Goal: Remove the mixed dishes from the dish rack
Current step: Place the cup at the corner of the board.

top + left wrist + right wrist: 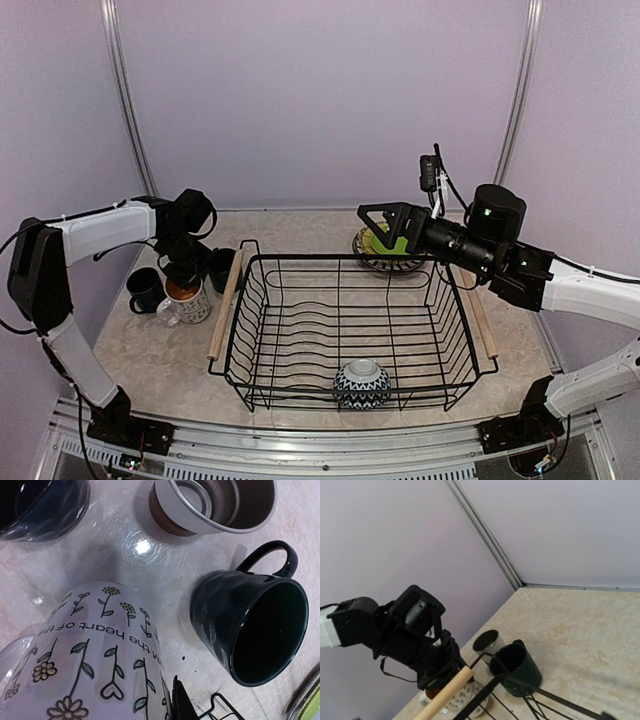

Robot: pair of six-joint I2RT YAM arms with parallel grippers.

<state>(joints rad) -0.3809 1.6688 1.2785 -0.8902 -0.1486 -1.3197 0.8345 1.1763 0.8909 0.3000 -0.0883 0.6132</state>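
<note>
The black wire dish rack [300, 345] stands mid-table and holds only a blue-white patterned bowl [361, 383] at its near edge. My left gripper [183, 275] is shut on the rim of a white flower-patterned cup [90, 655] standing left of the rack; one finger [182, 702] presses on its wall. A teal mug [250, 625], a dark blue mug [40, 505] and a metal cup [215, 505] stand around it. My right gripper [383, 228] hangs open and empty over the lime-green plate [392, 245], stacked on other plates behind the rack.
Wooden rod handles [225, 305] run along the rack's short sides; the left one shows in the right wrist view [445, 695] close to my left arm [395, 630]. Walls close the back and sides.
</note>
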